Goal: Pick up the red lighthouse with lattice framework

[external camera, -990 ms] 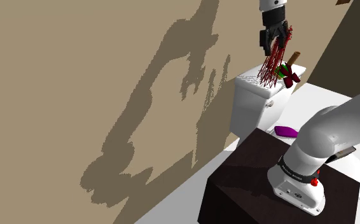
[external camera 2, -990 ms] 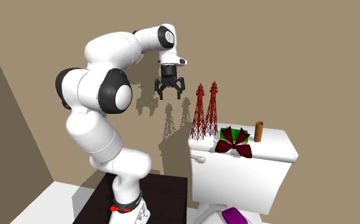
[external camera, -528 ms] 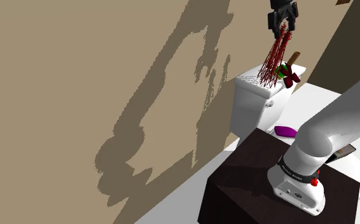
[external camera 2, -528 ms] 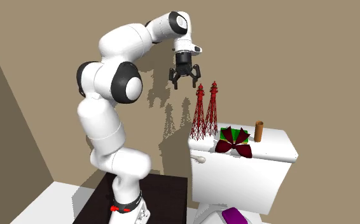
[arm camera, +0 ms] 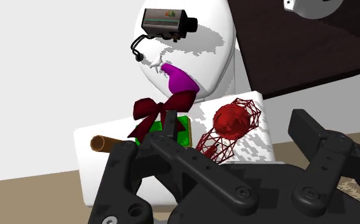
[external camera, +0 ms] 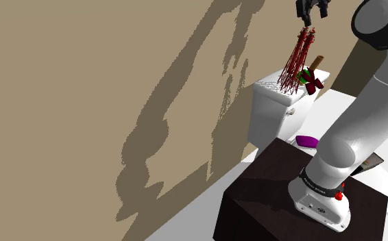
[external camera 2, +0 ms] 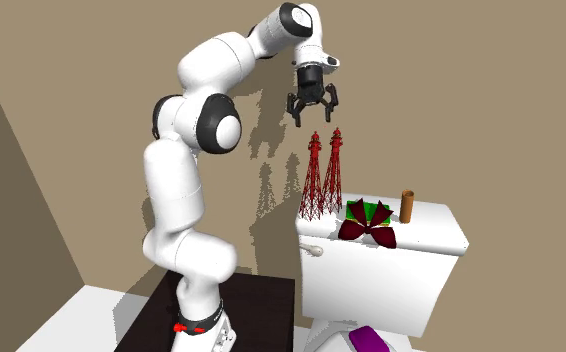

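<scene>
Nearest in the shoulder view is the dark stand down at 5 o'clock, with the white arm climbing off it toward 1 o'clock.

Past the stand there's a white toilet lid with a purple blob lying on it. In the wrist view a grey boxy gadget with a black cord lies on that same lid, on the far side of the blob from the tank.

The rest of the small stuff is on top of the tank. In the second exterior view the lighthouse stands upright at the 9 o'clock end. It's red open lattice and reads as two slim spires side by side; can't tell if that's one piece or two. A green gift with a dark red bow sits just beside it at about 4 o'clock. A brown cylinder stands upright further along at 3 o'clock, close to the wall.

The end effector hangs at 12 o'clock over the spire at the tank's end, pointing down. Its fingers are spread apart with nothing in them, and there's a small gap to the tip, so no contact. From the wrist view you look straight down on the lighthouse's round red top, sitting beyond the spread fingers.

The tan wall runs right behind the tank.
</scene>
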Robot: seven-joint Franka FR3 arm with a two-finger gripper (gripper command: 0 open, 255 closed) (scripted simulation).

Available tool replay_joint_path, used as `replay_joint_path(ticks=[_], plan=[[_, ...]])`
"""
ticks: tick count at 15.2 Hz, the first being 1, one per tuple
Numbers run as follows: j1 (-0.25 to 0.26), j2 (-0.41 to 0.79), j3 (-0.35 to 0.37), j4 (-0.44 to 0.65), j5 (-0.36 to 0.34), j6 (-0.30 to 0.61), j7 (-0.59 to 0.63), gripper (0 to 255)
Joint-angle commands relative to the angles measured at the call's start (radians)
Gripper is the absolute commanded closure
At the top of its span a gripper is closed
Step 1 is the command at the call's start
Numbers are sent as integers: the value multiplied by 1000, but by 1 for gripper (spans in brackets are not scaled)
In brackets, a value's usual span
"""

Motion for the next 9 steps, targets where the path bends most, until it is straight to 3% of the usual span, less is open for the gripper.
replay_joint_path(ticks=[1,7,8,9], plan=[[-1,-12,-1,-37,2,23,11,0],[1,-54,1,-150,14,87,51,0],[1,-54,1,-149,14,86,51,255],[1,-54,1,-149,14,86,51,255]])
